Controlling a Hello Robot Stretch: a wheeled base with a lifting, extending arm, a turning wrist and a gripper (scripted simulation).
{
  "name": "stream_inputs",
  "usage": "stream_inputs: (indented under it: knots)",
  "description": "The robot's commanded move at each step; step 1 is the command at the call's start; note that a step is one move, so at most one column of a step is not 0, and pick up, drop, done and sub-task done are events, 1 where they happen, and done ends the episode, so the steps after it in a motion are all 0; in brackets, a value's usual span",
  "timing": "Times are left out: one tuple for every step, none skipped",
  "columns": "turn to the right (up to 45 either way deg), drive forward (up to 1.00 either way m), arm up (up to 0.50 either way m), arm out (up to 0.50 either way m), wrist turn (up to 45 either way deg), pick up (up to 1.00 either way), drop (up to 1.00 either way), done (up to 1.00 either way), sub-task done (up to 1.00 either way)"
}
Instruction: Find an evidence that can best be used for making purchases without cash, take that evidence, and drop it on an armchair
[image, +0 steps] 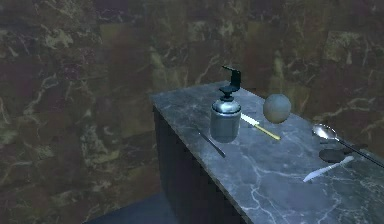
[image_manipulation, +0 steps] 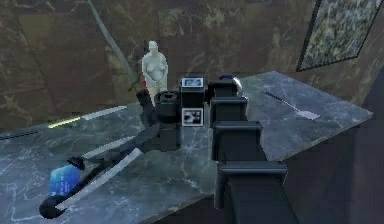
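A small blue thing (image_manipulation: 66, 178) lies on the dark marble counter (image_manipulation: 180, 185) at the arm side view's lower left. The arm (image_manipulation: 245, 160) rises from the bottom edge, with two white marked squares (image_manipulation: 192, 100) at its end. Left of them sits the gripper's dark body, and its thin fingers (image_manipulation: 110, 152) run down and left toward the blue thing. The gripper (image_manipulation: 62, 190) ends at that thing on the counter, so I cannot tell whether it holds anything.
A white statue (image_manipulation: 153, 68) stands behind the gripper, with a yellow-handled knife (image_manipulation: 65, 123) to its left and a utensil (image_manipulation: 290, 102) to the right. In the forward view the counter (image: 260, 190) carries a metal dispenser (image: 227, 115), a round ball (image: 277, 107), a knife (image: 260, 126) and spoons (image: 335, 135).
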Motion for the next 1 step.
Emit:
stream_inputs:
  knots:
    - [0.0,0.0,0.0,0.0,-33.0,0.0,0.0,0.0,0.0]
